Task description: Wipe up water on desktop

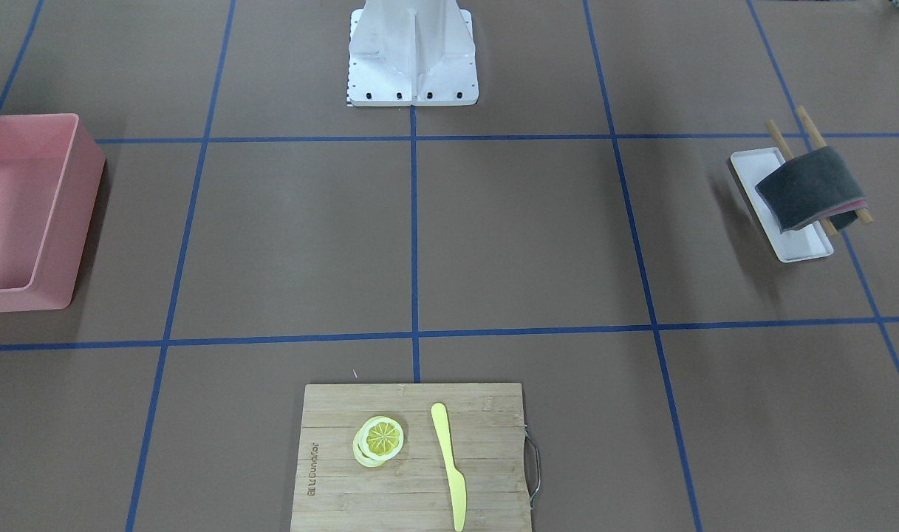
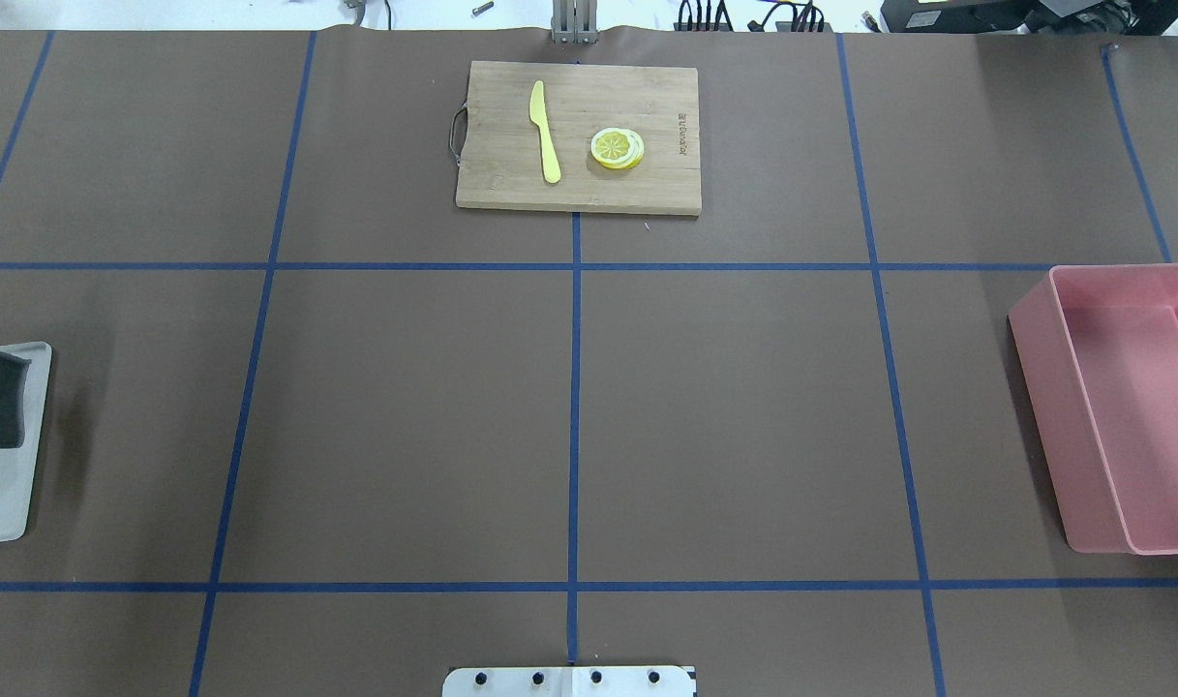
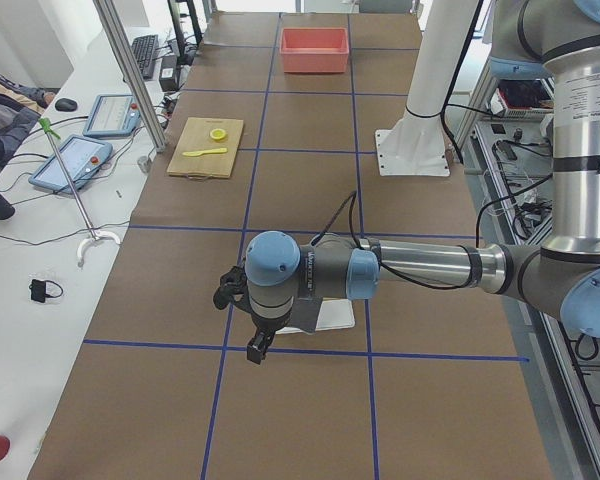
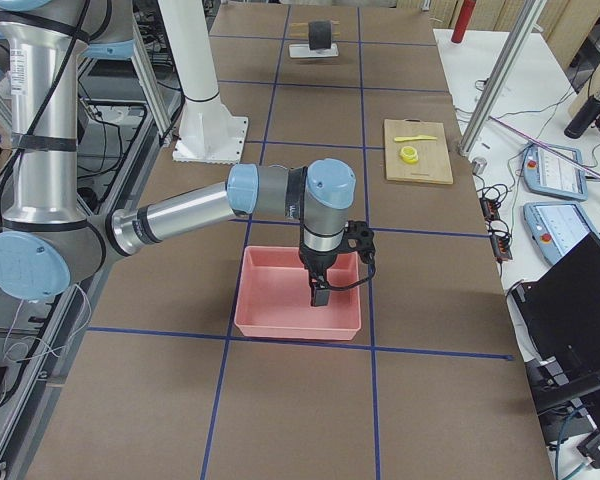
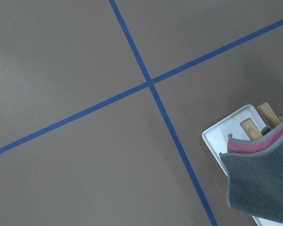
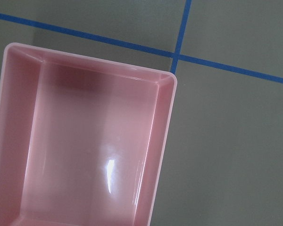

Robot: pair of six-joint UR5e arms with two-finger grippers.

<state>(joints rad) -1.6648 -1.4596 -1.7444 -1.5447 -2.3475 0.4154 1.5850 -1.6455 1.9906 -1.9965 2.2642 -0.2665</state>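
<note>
The brown desktop [image 1: 523, 236] with its blue tape grid shows no clear patch of water in any view. A grey cloth [image 1: 807, 188] with a pink layer hangs over two wooden rods on a white tray [image 1: 752, 174]; it also shows in the left wrist view [image 5: 264, 188]. My left gripper [image 3: 252, 345] hangs above the desktop beside that tray, seen only in the exterior left view, and it is open. My right gripper [image 4: 320, 295] hangs over the pink bin [image 4: 280, 315], seen only in the exterior right view, and it is open too.
The pink bin [image 2: 1034, 387] stands at the table's right end and looks empty in the right wrist view [image 6: 85, 155]. A bamboo cutting board [image 2: 579, 189] at the far edge carries a yellow knife [image 2: 545, 131] and lemon slices [image 2: 617, 148]. The robot's white base [image 1: 412, 52] stands at the near middle.
</note>
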